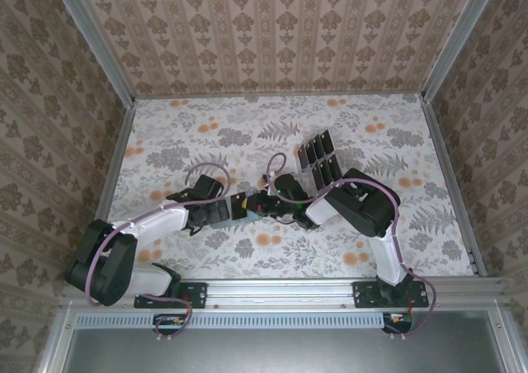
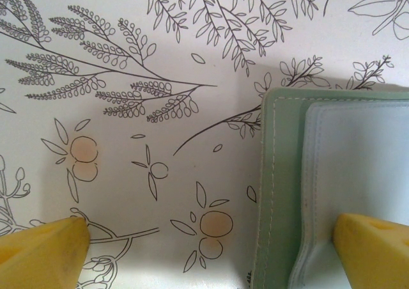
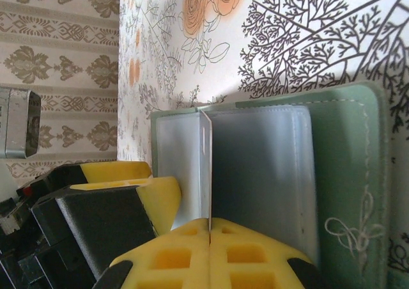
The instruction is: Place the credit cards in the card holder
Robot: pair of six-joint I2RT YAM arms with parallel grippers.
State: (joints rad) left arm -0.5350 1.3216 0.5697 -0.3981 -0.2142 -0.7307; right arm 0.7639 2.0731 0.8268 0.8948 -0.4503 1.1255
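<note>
Green card holder lay open: right gripper pinched its page, left gripper gaped empty. Next you needed far credit cards.

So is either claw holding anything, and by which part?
The right gripper pinches the wallet by the edge of one inner sleeve, which stands upright. The left gripper is open, gripping nothing.
</note>
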